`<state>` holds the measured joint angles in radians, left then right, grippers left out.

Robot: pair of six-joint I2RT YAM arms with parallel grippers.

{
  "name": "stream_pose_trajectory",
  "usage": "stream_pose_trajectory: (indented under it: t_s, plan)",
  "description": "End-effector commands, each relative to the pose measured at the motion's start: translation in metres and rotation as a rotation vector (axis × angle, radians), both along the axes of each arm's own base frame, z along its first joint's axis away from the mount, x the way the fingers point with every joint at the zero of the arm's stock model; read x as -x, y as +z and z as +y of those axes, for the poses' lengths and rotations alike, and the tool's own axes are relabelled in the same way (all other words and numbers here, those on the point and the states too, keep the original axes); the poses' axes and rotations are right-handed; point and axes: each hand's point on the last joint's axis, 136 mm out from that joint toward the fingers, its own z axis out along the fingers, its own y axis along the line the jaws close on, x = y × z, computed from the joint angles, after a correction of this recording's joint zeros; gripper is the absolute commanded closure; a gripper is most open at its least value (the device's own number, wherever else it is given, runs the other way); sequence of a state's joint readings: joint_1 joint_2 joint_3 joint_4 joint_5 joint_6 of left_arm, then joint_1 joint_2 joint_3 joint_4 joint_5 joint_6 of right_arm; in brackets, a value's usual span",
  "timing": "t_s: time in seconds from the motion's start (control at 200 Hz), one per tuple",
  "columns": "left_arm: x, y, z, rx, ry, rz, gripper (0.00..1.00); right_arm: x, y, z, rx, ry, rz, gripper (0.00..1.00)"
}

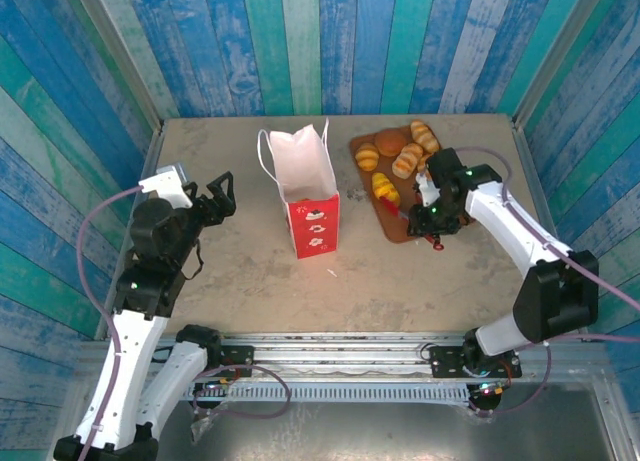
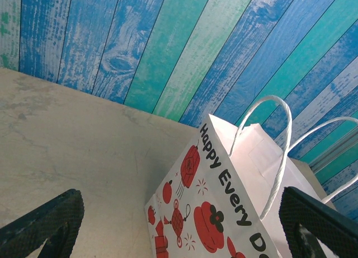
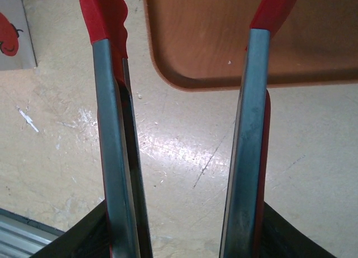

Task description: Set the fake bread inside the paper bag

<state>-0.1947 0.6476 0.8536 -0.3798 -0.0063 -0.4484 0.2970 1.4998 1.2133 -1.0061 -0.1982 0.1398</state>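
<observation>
Brown tray [image 1: 398,224] holds several pieces of fake bread [image 1: 408,159]; the paper bag [image 1: 305,186] stands open on the worktop [image 1: 240,281], seemingly empty. My right hand [image 1: 425,216] clamps the tongs [image 3: 114,129]; left hand [image 1: 222,193] gapes wide, empty.

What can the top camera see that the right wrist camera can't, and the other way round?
Top camera: the fake bread on the tray, the whole paper bag standing open, the left gripper open. Right wrist camera: a close look at the tongs, steel arms and red ends, held in the right gripper. Both: tray, tongs, table, some bag.
</observation>
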Motion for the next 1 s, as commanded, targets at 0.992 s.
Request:
stream_pose_trajectory:
  t_s: [0.992]
  plan:
    - [-0.001,-0.004,-0.002,-0.020,-0.010,0.017,0.06,-0.034,-0.033,0.010,0.028,0.100,0.114,0.58]
